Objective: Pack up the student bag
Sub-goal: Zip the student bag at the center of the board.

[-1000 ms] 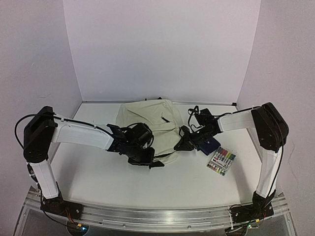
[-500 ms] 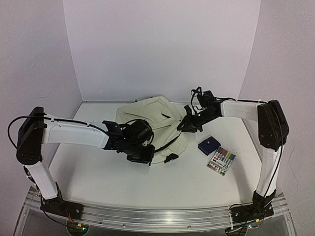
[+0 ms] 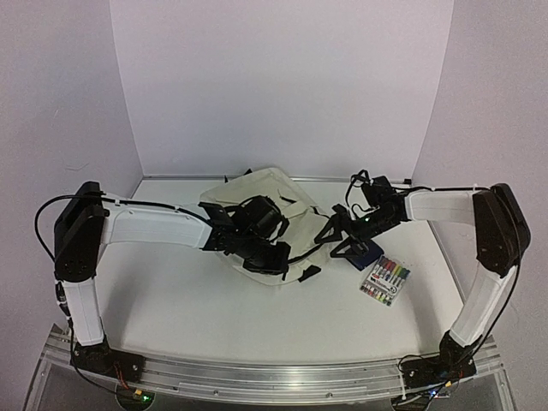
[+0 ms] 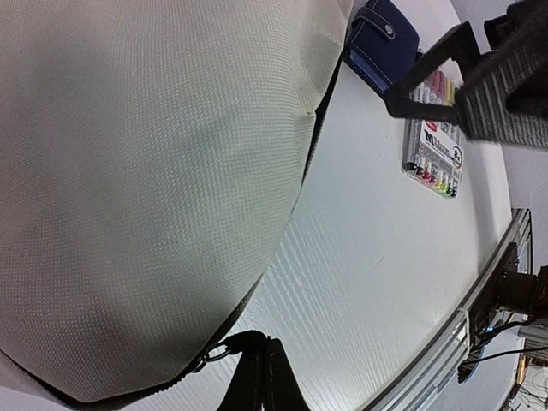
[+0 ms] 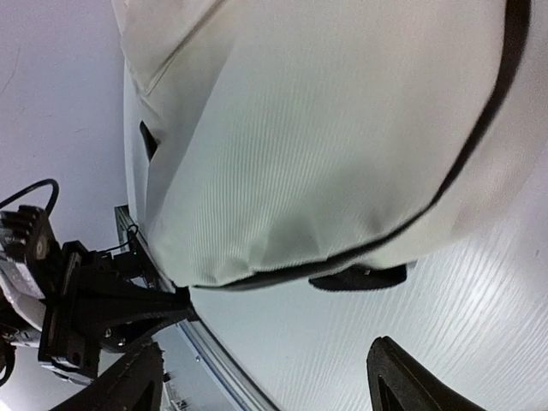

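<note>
since half a second ago your right gripper (image 3: 341, 242) has come off the upper right side of the student bag (image 3: 257, 190) and dropped toward the near side, and its jaws, which were closed then, now stand wide apart with nothing between them. your left gripper (image 3: 272, 255) has slid a little to the right along the bag's front edge, and the bag has shifted with it.

the bag lies flat at the middle of the table (image 3: 171, 300), toward the back wall, cream side up, still looking closed. in the left wrist view your left jaws are pressed together on a black tab at the zipper edge (image 4: 224, 349), just beside a small metal ring. that pinch looks meant either to anchor the soft bag or to run the zipper, and from here i cannot tell which.

the right gripper hangs just beside the navy pouch (image 3: 366, 253), which sits on the table near the bag's right edge, with the marker set (image 3: 385, 281) a little nearer to you. spread jaws at that spot suggest you are lining up to grip the bag's edge again, and the right wrist camera shows only bag fabric and a loose black strap end (image 5: 355, 276), with the fingers not yet around the edge. nothing seems packed so far, and the opening still needs making.
</note>
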Available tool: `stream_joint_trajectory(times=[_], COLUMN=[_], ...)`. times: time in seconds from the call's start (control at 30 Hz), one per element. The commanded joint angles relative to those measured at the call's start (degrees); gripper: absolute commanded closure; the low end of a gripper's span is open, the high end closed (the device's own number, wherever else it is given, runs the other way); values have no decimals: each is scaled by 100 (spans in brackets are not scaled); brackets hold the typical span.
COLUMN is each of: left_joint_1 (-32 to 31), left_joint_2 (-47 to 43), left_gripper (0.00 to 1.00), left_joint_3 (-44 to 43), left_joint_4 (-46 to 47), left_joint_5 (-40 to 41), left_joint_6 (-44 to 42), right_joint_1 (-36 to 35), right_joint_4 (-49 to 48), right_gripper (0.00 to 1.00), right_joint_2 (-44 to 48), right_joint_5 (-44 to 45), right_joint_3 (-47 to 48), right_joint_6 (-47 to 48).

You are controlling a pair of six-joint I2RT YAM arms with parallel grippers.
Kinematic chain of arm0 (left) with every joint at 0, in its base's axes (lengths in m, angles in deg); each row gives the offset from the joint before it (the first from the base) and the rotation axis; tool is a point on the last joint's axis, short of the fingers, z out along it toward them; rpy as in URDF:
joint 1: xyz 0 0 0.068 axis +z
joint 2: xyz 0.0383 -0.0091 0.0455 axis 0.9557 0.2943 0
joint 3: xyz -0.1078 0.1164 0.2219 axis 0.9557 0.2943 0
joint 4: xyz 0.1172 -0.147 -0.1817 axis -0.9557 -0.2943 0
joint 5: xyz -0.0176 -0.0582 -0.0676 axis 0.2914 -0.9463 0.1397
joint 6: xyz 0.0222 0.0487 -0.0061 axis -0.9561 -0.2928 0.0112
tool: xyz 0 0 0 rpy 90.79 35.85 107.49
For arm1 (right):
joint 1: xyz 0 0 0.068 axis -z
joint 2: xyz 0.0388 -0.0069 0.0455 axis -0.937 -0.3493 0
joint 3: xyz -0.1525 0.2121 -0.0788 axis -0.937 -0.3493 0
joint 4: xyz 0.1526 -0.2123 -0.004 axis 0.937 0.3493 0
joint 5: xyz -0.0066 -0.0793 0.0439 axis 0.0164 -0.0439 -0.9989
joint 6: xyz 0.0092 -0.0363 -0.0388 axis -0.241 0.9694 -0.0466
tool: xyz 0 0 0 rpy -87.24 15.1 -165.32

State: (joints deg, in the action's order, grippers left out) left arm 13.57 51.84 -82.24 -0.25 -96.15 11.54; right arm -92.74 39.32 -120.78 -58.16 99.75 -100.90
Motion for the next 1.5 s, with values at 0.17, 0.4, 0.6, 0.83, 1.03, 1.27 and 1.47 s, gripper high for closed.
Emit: stream_joint_trajectory(times=[0.17, 0.4, 0.6, 0.83, 1.03, 1.27, 1.47], left_joint_1=[-36, -96, -97, 361, 666, 269, -130], left_joint_2=[144, 97, -101, -410, -923, -1094, -435], left_gripper=[100, 100, 100, 100, 100, 100, 100], left_joint_3=[-382, -302, 20, 433, 862, 1147, 435], left_joint_4=[547, 543, 606, -100, -594, -255, -331], left_joint_5=[-514, -587, -495, 203, 867, 404, 240], left_joint_6=[-226, -259, -163, 111, 153, -134, -285], right_joint_1=[-415, -696, -733, -466, -355, -357, -432], right_joint_4=[-593, -1372, -1525, -934, 165, 351, 362], right_gripper=[15, 21, 63, 100, 100, 100, 93], right_joint_2=[72, -493, -806, -438, -292, -810, -1219], right_joint_5=[-437, -185, 107, 735, 1654, 2061, 1442], right_joint_3=[-349, 101, 135, 53, 261, 1272, 2090], right_joint_6=[-505, -1252, -1510, -931, 337, 953, 689])
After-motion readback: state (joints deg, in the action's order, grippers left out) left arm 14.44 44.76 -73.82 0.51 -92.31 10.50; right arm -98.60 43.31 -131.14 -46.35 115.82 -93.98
